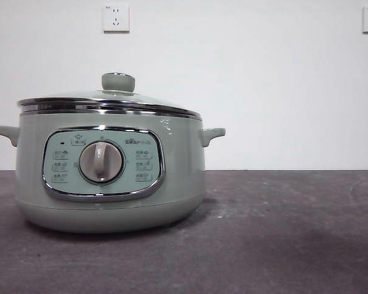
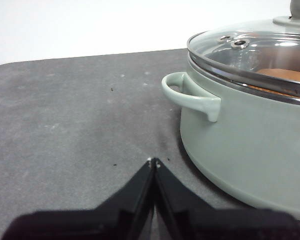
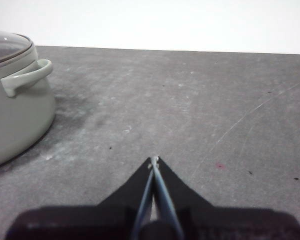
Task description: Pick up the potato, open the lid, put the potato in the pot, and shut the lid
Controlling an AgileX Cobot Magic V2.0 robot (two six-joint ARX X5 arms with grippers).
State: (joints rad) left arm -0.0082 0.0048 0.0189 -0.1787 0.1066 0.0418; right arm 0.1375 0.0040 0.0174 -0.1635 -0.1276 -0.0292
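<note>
The sage-green pot (image 1: 110, 177) stands on the dark table at the left of the front view, its dial facing me. The glass lid (image 1: 110, 98) sits closed on the pot, with its green knob (image 1: 118, 81) on top. The orange-brown potato (image 2: 285, 77) lies inside the pot and shows through the lid (image 2: 250, 50) in the left wrist view. My left gripper (image 2: 153, 161) is shut and empty, low over the table beside the pot's handle (image 2: 190, 96). My right gripper (image 3: 154, 160) is shut and empty, away from the pot (image 3: 15, 105) on its other side.
The grey table (image 1: 282, 233) stretches to the right of the pot. A white wall with two sockets (image 1: 115, 18) stands behind it. Neither arm shows in the front view.
</note>
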